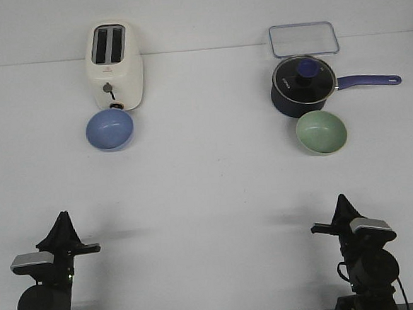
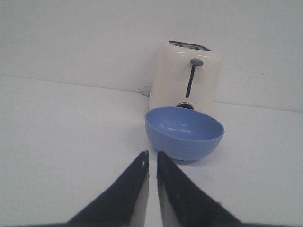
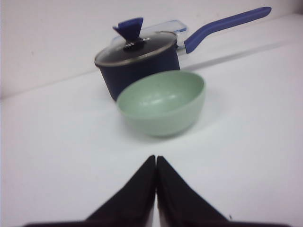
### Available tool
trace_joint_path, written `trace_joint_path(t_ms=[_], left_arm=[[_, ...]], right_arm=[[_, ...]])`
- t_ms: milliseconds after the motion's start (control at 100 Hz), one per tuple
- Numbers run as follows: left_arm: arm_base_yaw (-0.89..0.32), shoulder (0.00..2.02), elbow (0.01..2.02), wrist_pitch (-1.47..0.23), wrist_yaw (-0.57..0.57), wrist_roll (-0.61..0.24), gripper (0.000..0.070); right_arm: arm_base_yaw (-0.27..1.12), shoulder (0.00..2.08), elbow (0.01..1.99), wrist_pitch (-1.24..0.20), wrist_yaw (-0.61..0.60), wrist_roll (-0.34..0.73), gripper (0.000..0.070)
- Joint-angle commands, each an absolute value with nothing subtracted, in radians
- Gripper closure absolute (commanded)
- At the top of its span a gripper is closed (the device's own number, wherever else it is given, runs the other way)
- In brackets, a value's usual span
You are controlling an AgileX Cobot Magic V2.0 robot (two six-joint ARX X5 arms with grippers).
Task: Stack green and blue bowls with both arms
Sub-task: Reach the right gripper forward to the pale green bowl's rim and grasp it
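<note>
Nothing is held yet. The left pincer (image 2: 152, 165) is seen nearly pressed together, only a thin slit left between its tips; the right pincer (image 3: 155, 165) is seen fully pressed together. Both are at the near edge of the counter (image 1: 209, 190), well apart from the bowls.

The blue bowl (image 1: 110, 129) is placed just in front of the toaster (image 1: 114, 64), apparently touching its base. The green bowl (image 1: 321, 133) is placed far to the right of the toaster, just in front of the saucepan (image 1: 302, 84).

A rim grasp may be spoiled by this crowding: the toaster or saucepan could be struck, or a smooth bowl pushed away or tipped if the tips are not spread first.
</note>
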State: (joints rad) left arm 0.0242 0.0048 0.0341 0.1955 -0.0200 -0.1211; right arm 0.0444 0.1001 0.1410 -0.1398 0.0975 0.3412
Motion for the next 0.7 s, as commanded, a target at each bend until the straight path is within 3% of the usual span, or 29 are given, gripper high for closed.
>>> trace_joint_path(t_ms=[0,190,230,280,370,420,690], left_arm=[[0.026,0.003,0.014,0.21,-0.018,-0.117,0.0685],[0.026,0.003,0.014,0.21,-0.018,-0.117,0.0685],[0.026,0.003,0.014,0.21,-0.018,-0.117,0.0685],[0.026,0.003,0.014,0.21,-0.018,-0.117,0.0685],[0.026,0.003,0.014,0.21,-0.018,-0.117,0.0685],[0.026,0.003,0.014,0.21,-0.018,-0.117,0.0685],[0.026,0.003,0.014,0.21,-0.018,-0.117,0.0685]], right_arm=[[0.044,0.181,0.22,-0.134,0.095,0.377,0.07],[0.027,0.55,0.494,-0.239,0.081,0.334,0.0699],[0.016,0.636,0.555,-0.266,0.064,0.31,0.0671],[0.0,0.739,0.63,-0.299,0.046,0.29,0.0551],[-0.032,0.915,0.755,-0.355,0.03,0.273,0.023],[-0.052,1.004,0.818,-0.379,0.018,0.263,0.0144],[-0.147,1.394,1.068,-0.398,-0.008,0.197,0.0137]])
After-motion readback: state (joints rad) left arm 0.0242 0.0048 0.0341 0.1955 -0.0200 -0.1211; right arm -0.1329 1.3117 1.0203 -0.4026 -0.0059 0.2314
